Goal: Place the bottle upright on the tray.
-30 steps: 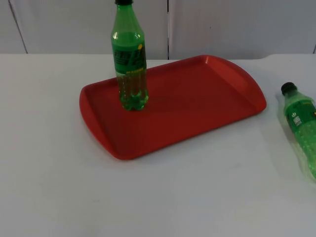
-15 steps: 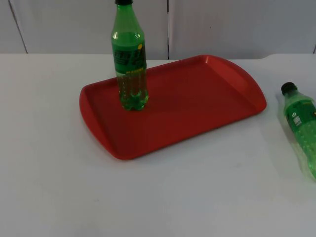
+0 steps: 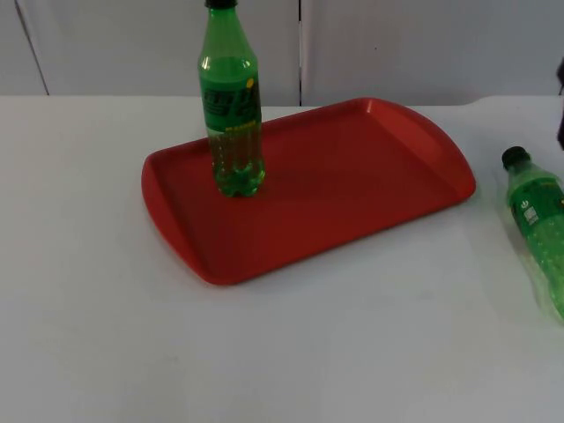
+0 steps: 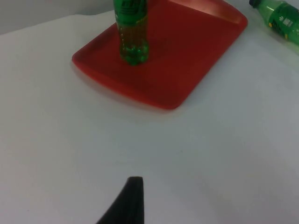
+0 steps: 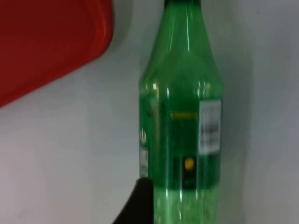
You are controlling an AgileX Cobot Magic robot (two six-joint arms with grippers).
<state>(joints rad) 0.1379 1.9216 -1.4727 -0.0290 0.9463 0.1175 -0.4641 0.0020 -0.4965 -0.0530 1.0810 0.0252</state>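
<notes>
red tray [image 3: 352, 189] sits mid-table on the white table [image 3: 264, 352], long axis skewed, far-right corner pointing toward the grey partition wall [image 3: 397, 44]. one green bottle [image 3: 231, 106] stands upright on the tray, near its far-left part, black cap on, base fully inside the rim. the rest of the tray floor, toward its right end and near edge, is bare.

second green bottle [image 3: 539, 229] lies on its side on the table, right of the tray and apart from it, cap end pointing toward the wall, body running past the top view's right edge. a strip of table separates its cap from the tray's right rim.

right gripper [image 5: 140, 205]: right wrist view looks straight down the lying bottle [image 5: 182, 121], with one black fingertip alongside its lower body; tray corner [image 5: 51, 42] close by it. can't tell if the fingers are spread or closed, or touching.

left gripper [image 4: 128, 203] waits over bare table on the near side of the tray [image 4: 187, 56], well apart from it; finger state can't be told either. upright bottle [image 4: 132, 32] and lying bottle [image 4: 280, 18] both show from there.
</notes>
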